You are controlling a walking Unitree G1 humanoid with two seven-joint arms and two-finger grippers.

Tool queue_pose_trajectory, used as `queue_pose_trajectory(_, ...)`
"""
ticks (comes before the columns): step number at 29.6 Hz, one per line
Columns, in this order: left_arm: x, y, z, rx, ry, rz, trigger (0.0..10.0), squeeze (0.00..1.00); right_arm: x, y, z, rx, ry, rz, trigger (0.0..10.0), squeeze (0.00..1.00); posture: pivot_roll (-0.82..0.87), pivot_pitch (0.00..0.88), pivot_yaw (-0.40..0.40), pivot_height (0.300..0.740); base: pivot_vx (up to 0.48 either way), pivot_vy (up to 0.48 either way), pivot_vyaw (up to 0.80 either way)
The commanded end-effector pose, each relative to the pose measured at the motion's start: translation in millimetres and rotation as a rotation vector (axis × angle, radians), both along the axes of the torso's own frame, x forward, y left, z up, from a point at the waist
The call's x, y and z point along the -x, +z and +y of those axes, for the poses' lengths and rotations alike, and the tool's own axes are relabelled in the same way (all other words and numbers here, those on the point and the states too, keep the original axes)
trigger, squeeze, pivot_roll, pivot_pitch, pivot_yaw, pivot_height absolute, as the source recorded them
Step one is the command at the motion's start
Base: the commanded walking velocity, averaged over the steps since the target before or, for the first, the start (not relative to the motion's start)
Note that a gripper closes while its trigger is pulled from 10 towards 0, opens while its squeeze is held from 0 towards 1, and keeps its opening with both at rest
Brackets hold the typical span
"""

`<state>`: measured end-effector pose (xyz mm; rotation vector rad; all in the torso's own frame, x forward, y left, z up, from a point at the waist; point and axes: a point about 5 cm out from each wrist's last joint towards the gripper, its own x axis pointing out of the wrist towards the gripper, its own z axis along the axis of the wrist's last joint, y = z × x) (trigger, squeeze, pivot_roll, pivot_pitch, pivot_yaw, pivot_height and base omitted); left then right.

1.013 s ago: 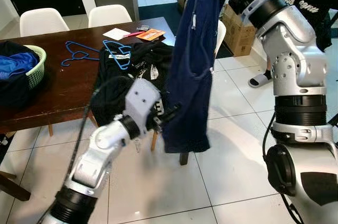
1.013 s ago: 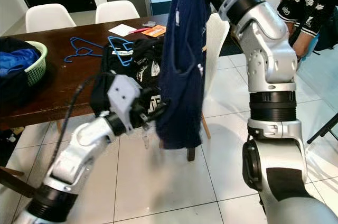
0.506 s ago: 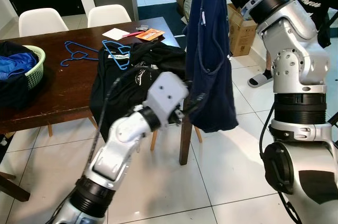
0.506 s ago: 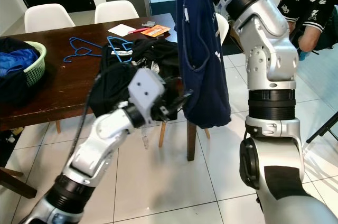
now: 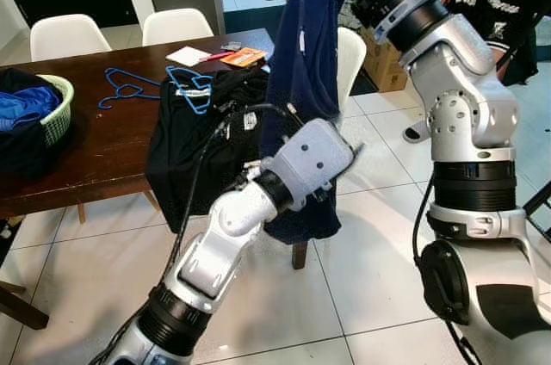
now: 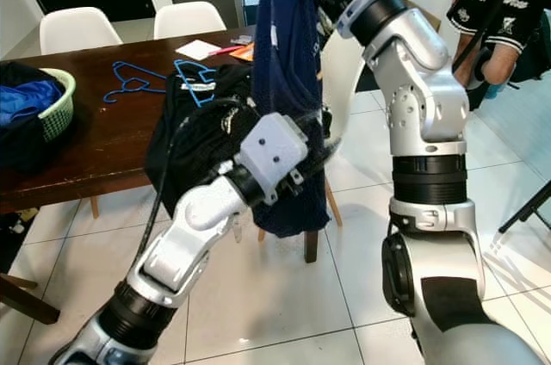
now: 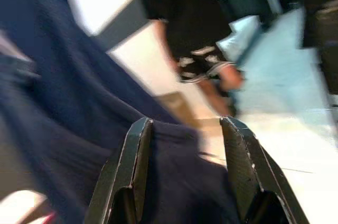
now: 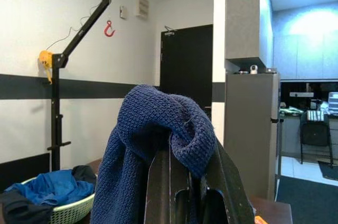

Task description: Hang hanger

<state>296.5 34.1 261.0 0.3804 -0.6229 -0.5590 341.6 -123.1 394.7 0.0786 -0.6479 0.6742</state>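
A navy blue knitted garment (image 5: 303,81) hangs from my raised right gripper (image 8: 182,156), which is shut on a bunched fold of it at the top. My left gripper (image 7: 185,123) is pushed against the garment's lower half, its two black fingers (image 7: 136,150) apart with navy cloth lying between and behind them. In the eye views the left wrist box (image 5: 314,161) covers most of those fingers. Two blue hangers (image 5: 125,87) (image 5: 191,88) lie on the dark wooden table (image 5: 103,145), to my left of the garment.
A pile of black clothes (image 5: 198,128) spills over the table's near edge. A green basket (image 5: 58,102) of clothes sits at the table's left end. White chairs (image 5: 176,25) stand behind; another chair (image 5: 346,51) is behind the garment. A person (image 6: 499,12) stands at the right.
My left arm has risen and swung right, from beside the garment's hem to against its lower half. The garment in my right gripper has swayed right and then back left.
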Motion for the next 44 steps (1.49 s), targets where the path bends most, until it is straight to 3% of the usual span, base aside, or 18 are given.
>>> queue_pose_trajectory(1,-2.8,1,8.3,-0.009,0.074,-0.021,10.0,0.00,4.7,2,2.0,-0.003,0.021,-0.020,0.0,0.00,0.02,0.058,0.026,0.740,0.000,0.000,0.00)
queue_pose_trajectory(8,-2.0,3,9.2,-0.015,0.112,-0.046,10.0,0.00,4.9,1,2.3,-0.001,0.021,-0.018,0.0,0.00,0.02,0.061,0.023,0.740,0.000,0.000,0.00)
queue_pose_trajectory(12,16.5,8,-5.8,-0.023,0.104,-0.115,10.0,0.00,5.2,1,3.0,0.005,0.021,-0.014,0.0,0.00,0.02,0.063,0.022,0.740,0.000,0.000,0.00)
queue_pose_trajectory(18,21.3,-2,-10.3,-0.012,0.116,-0.098,10.0,0.00,5.4,1,3.6,0.006,0.023,-0.013,0.0,0.00,0.02,0.064,0.022,0.740,0.000,0.000,0.00)
queue_pose_trajectory(25,19.7,-6,1.8,0.022,0.219,-0.095,10.0,0.00,5.6,0,3.1,0.010,0.022,-0.011,0.0,0.00,0.02,0.065,0.027,0.740,0.000,0.000,0.00)
queue_pose_trajectory(32,23.1,-16,13.0,-0.012,0.324,-0.102,10.0,0.00,5.4,-1,2.3,0.014,0.020,-0.008,0.0,0.00,0.02,0.067,0.026,0.740,0.000,0.000,0.00)
queue_pose_trajectory(33,24.3,-17,13.7,-0.019,0.337,-0.108,10.0,0.98,5.3,-1,2.5,0.014,0.021,-0.007,0.0,0.00,0.02,0.068,0.026,0.740,0.000,0.000,0.00)
queue_pose_trajectory(44,39.7,-15,3.3,-0.044,0.314,-0.181,10.0,1.00,5.8,0,4.6,0.018,0.032,-0.010,0.0,0.00,0.02,0.061,0.025,0.740,0.000,0.000,0.00)
